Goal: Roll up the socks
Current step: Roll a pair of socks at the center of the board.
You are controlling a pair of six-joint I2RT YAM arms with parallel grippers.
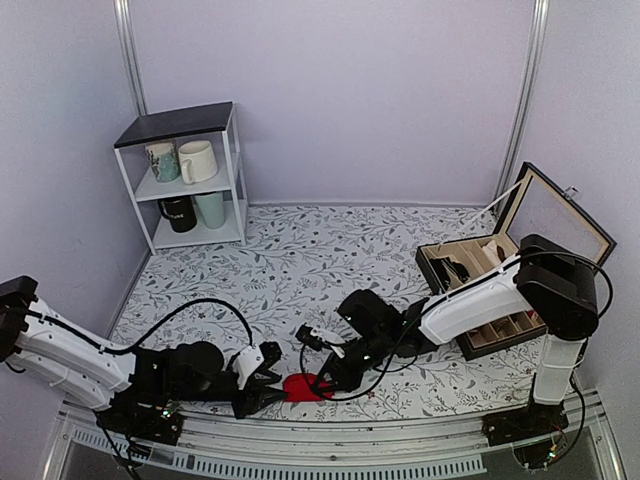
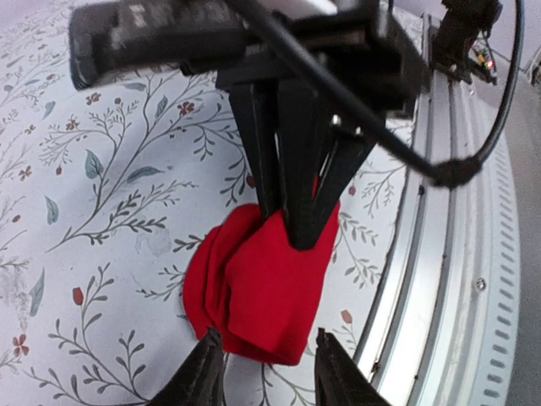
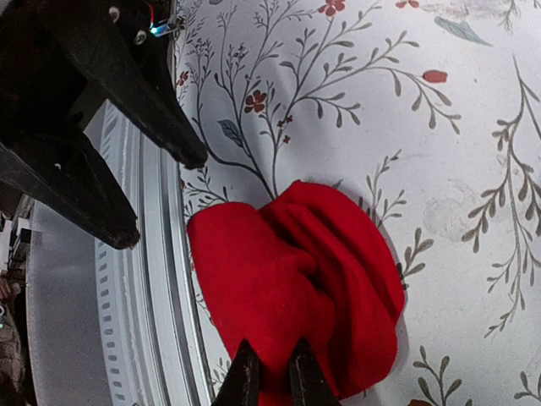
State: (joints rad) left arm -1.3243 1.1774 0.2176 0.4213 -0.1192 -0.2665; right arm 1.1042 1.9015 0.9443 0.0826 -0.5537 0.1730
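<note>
The red socks (image 1: 303,387) lie as a loosely rolled bundle on the floral table near its front edge, also seen in the left wrist view (image 2: 254,288) and the right wrist view (image 3: 296,271). My right gripper (image 1: 326,377) comes from the right. Its tips (image 3: 275,376) are shut on a fold of the socks' upper layer. My left gripper (image 1: 268,387) is open. Its two fingertips (image 2: 266,342) stand just short of the bundle's near end with nothing between them. The two grippers face each other across the bundle.
The metal rail (image 1: 330,440) of the table's front edge runs right beside the socks. A white shelf with mugs (image 1: 190,175) stands at the back left. An open wooden box (image 1: 500,290) with compartments stands at the right.
</note>
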